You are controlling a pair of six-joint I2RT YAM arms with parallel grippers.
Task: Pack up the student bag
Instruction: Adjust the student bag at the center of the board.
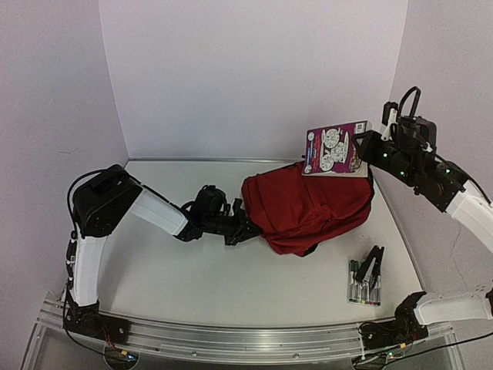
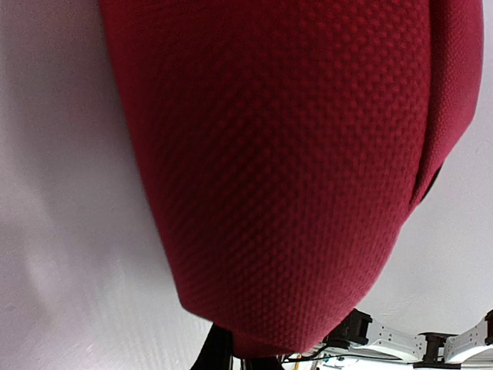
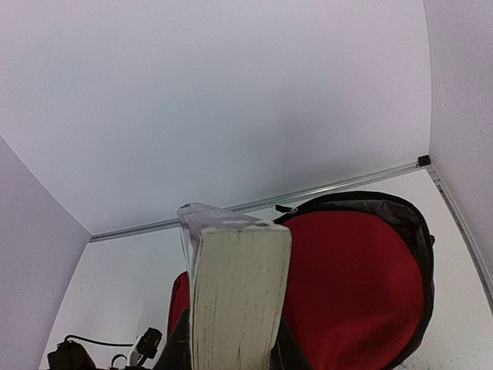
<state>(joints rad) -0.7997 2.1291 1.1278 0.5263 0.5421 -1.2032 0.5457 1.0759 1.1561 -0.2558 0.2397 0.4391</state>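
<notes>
The student bag [image 1: 308, 204], a dark-red backpack, lies right of the table's middle. My left gripper [image 1: 245, 226] is at the bag's left edge. In the left wrist view red fabric [image 2: 285, 154] fills the frame and runs down between my dark fingers [image 2: 214, 354], which are shut on it. My right gripper [image 1: 360, 150] is shut on a thick book [image 1: 335, 149] with a purple and white cover and holds it in the air above the bag's far right edge. The right wrist view shows the book's pale page edge [image 3: 235, 293] between my fingers, with the bag [image 3: 354, 285] and its black-rimmed opening below.
A pack of markers [image 1: 362, 287] lies on the table near the right front, with a black clip-like item [image 1: 375, 266] on top of it. White walls stand behind and at both sides. The table's metal rail [image 1: 231, 339] runs along the near edge.
</notes>
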